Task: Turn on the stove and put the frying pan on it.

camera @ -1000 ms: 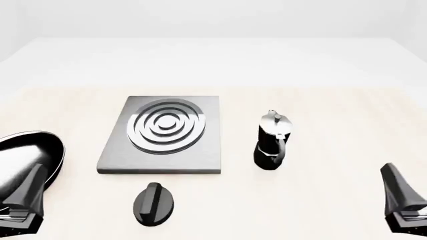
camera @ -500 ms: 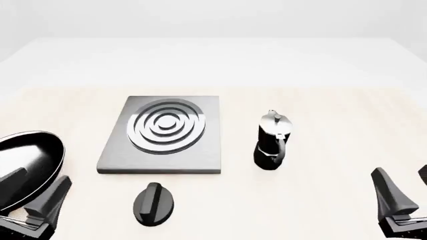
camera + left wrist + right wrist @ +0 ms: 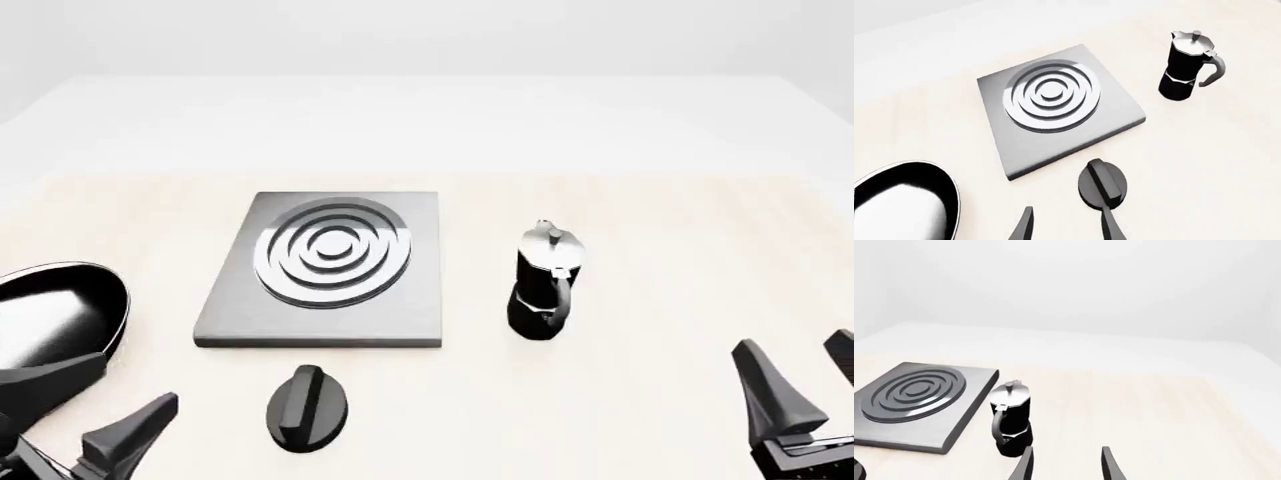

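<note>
The stove (image 3: 400, 310) is a flat grey slab with a ringed burner (image 3: 331, 250), lying left of the table's centre; it also shows as the stove (image 3: 1114, 112) and the stove (image 3: 954, 425). The glossy black frying pan (image 3: 60, 315) rests on the table at the far left, partly cut off by the frame edge, and appears as the frying pan (image 3: 904, 200) too. My left gripper (image 3: 136, 380) hangs open and empty between the pan and the black oval knob (image 3: 310, 405). In its wrist view the left gripper (image 3: 1066, 210) points just beside the knob (image 3: 1102, 182). My right gripper (image 3: 790, 345) is open at the front right.
A black-and-silver moka pot (image 3: 545, 285) stands upright right of the stove, also seen as the moka pot (image 3: 1187, 67) and the moka pot (image 3: 1011, 417). The right gripper (image 3: 1067, 450) sits well to the pot's right. The pale wooden table (image 3: 641, 220) ends at a white backdrop.
My left gripper has swung right from over the pan's edge toward the knob, its fingers now angled. The right gripper has crept a little to the left. Nothing on the table moved.
</note>
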You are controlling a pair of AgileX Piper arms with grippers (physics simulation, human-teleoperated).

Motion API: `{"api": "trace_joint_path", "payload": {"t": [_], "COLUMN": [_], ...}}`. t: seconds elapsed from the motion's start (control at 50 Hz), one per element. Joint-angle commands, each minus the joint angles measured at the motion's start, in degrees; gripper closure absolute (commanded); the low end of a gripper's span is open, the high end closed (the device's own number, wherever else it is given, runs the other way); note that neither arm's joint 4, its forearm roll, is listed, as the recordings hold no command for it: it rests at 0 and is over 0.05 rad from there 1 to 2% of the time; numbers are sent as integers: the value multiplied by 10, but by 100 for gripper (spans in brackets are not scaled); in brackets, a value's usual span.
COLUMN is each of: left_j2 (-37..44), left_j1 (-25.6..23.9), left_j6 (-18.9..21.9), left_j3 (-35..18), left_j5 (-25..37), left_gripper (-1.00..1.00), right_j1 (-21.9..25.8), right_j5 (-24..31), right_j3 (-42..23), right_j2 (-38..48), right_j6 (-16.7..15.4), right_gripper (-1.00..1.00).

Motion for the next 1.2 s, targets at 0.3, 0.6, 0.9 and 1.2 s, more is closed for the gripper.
{"api": "trace_joint_path", "payload": {"t": [0.3,0.6,0.9,1.2], "left_j2": [128,202,324,466], "left_j1": [-105,-121,-112,-114], "left_j6": [-70,-73,-66,-70], "left_j3": [61,89,114,131], "left_j5": [-92,-185,-326,-471], "left_gripper": [-100,-100,-100,-100], "right_j1": [5,3,-2,-7], "right_j5": [4,9,13,14], "right_j3": [1,0,0,1], "right_j2": [4,-1,-4,-3], "right_j6": [-6,-8,-8,-7], "right_gripper": [-100,-100,-100,-100]}}
